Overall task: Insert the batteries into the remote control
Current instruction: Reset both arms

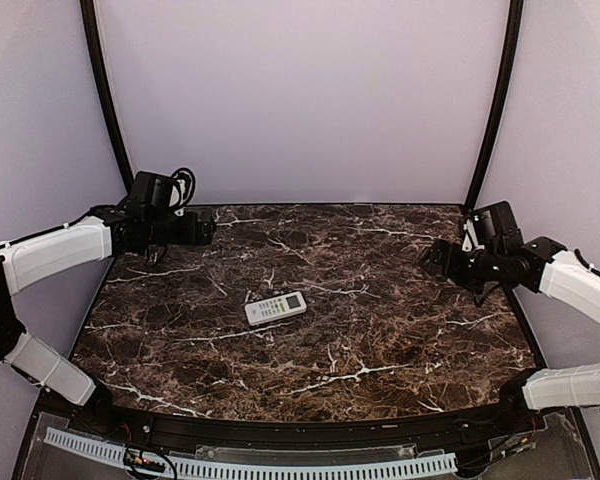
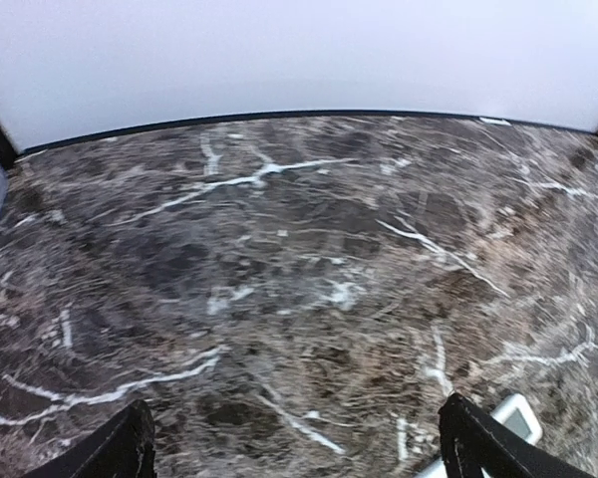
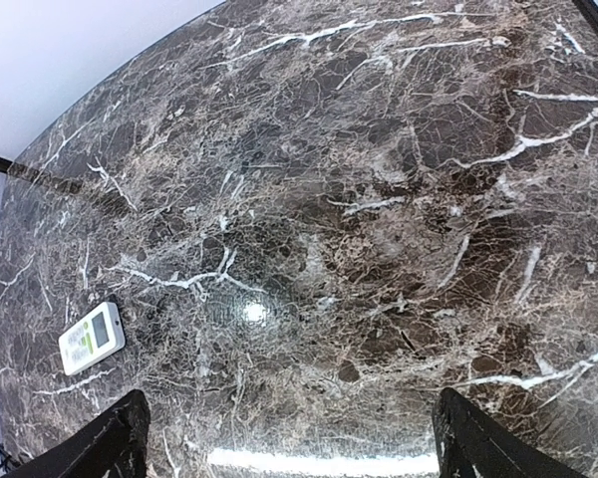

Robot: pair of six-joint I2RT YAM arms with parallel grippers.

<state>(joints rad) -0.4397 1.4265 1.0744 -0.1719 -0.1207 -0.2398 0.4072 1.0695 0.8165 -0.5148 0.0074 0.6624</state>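
The white remote control (image 1: 276, 307) lies face up near the middle of the dark marble table (image 1: 380, 330), its pale screen end pointing right. It also shows at the left of the right wrist view (image 3: 92, 339), and its screen corner shows in the left wrist view (image 2: 513, 418). No blue batteries and no white cover piece are in view. My left gripper (image 1: 208, 228) hovers at the far left of the table, open and empty (image 2: 297, 448). My right gripper (image 1: 432, 257) hovers at the far right, open and empty (image 3: 291, 443).
Pale walls enclose the table at the back and sides, with black curved posts (image 1: 105, 95) at the rear corners. A white perforated strip (image 1: 250, 465) runs along the near edge between the arm bases.
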